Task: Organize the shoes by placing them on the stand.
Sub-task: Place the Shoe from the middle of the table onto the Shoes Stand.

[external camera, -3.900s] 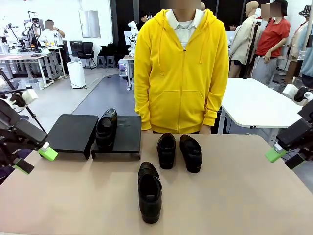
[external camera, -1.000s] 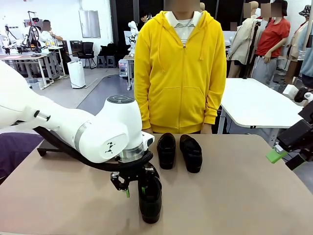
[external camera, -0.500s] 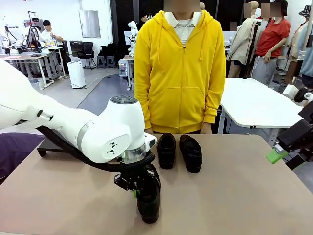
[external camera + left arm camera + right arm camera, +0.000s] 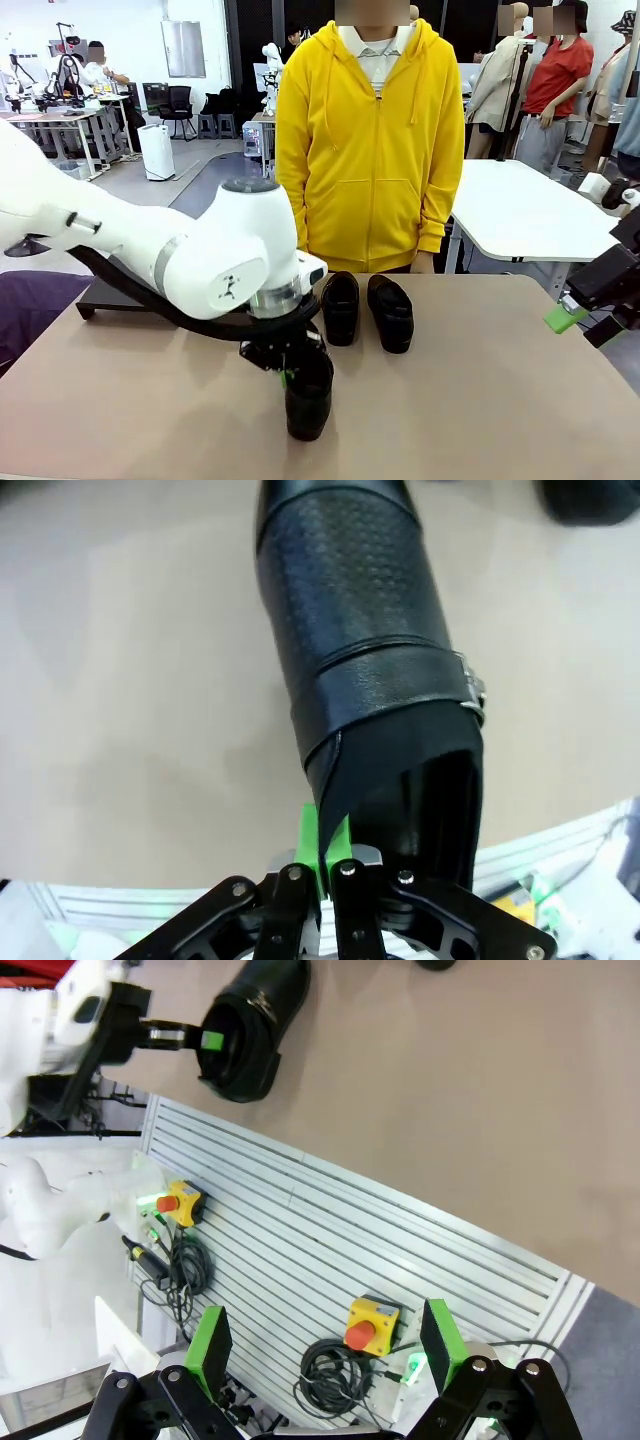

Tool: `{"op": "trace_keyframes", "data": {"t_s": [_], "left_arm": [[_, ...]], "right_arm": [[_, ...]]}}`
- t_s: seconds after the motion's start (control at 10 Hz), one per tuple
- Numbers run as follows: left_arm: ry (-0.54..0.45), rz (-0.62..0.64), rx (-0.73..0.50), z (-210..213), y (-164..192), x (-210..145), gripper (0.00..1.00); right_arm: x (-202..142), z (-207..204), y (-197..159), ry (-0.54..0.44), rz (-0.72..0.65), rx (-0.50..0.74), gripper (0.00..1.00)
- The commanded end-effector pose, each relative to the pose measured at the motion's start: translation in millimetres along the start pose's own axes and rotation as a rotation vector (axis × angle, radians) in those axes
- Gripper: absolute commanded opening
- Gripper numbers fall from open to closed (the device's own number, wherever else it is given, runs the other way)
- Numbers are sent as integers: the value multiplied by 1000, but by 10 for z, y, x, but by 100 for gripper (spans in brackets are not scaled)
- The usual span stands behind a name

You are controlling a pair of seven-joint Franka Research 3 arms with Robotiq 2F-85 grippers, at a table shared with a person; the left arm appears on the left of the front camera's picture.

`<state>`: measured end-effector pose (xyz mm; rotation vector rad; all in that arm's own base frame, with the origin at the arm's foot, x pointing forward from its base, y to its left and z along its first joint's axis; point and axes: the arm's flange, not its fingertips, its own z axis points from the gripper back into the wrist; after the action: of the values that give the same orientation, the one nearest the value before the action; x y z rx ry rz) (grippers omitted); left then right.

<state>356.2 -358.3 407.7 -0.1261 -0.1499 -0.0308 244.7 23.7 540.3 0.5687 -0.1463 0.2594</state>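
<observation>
Over on the left of the tan table (image 4: 480, 400), a bit of the black stand (image 4: 95, 298) peeks out from behind the big white left arm (image 4: 150, 260). Next comes a shoe (image 4: 308, 395) near the robot's edge of the table, about in the middle. It is black and shiny, with a round toe that points away from the robot. Seen from the left wrist, the shoe (image 4: 370, 680) has tiny bumps on its top, a band across it and a small silver buckle (image 4: 472, 692) on one side. Its open heel end is up by the claw.

That arm comes in from the left, bends like an elbow and points its wrist down at the shoe. The left claw (image 4: 286, 374) is squeezed tight. Its green pads (image 4: 312, 835) pinch the thin side wall of the shoe's opening. I cannot tell if the shoe is off the table.

A little to the right and farther back, two more black shoes sit just beside each other, the left-hand shoe (image 4: 340, 305) and the right-hand shoe (image 4: 390, 312). A person (image 4: 370, 150) in a yellow hoodie stands right behind them at the far side.

Way over at the right edge, the right claw (image 4: 585, 322) hangs above the table. It is wide open and has nothing in it.
</observation>
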Motion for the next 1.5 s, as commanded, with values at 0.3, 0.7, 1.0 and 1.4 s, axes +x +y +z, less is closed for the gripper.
{"op": "trace_keyframes", "data": {"t_s": [0.3,0.7,1.0,1.4], "left_arm": [[-404,59,7,1689,616,-542,0],[-449,94,-64,1942,729,-575,0],[-449,94,-64,1942,729,-575,0],[-452,114,-95,1869,868,-54,0]], "right_arm": [[7,21,-3,-7,20,20,100],[7,21,-3,-7,20,20,100],[7,21,-3,-7,20,20,100],[7,21,-3,-7,20,20,100]]}}
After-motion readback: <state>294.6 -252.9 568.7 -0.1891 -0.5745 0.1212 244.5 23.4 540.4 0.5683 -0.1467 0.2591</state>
